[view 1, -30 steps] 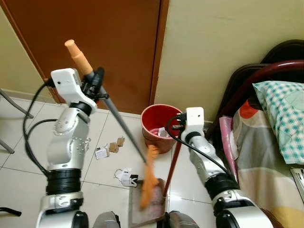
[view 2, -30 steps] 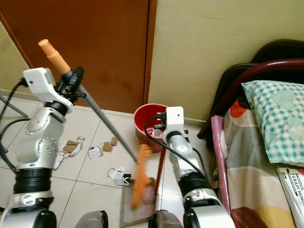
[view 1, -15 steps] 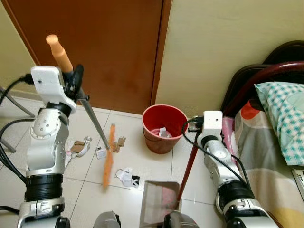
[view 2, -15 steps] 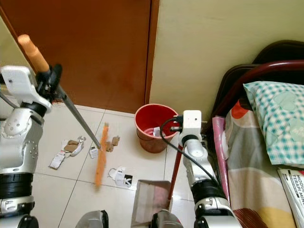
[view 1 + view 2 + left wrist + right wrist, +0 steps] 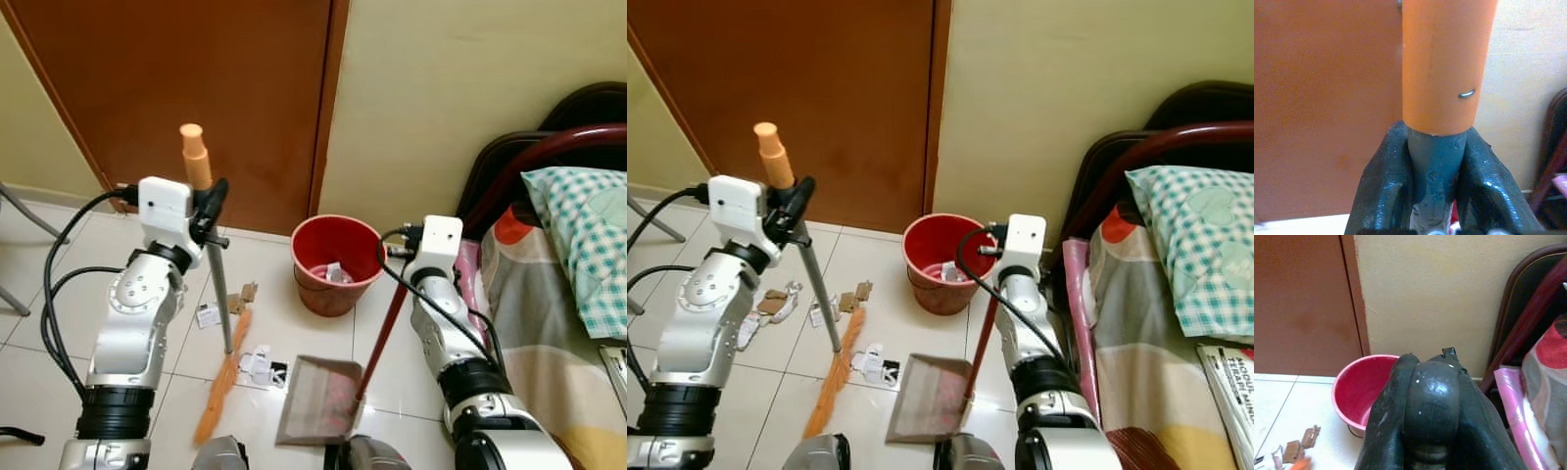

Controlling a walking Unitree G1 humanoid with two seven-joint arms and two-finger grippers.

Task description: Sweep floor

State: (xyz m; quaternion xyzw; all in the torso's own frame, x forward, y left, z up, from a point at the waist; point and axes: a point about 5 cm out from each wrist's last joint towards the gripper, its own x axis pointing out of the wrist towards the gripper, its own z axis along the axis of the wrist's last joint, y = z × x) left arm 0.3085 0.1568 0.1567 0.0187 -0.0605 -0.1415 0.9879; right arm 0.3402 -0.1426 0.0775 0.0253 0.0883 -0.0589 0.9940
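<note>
Two tools in play: my left gripper (image 5: 1435,191) clenches the light, stiff broom (image 5: 219,313) just below its orange grip, right gripper (image 5: 1425,416) clamps the dustpan handle (image 5: 382,323).

The room is lit softly and evenly. Shadows on the floor (image 5: 284,323) are faint. The head views look sharp. The wrist views are blurry up close, with small shiny spots.
</note>
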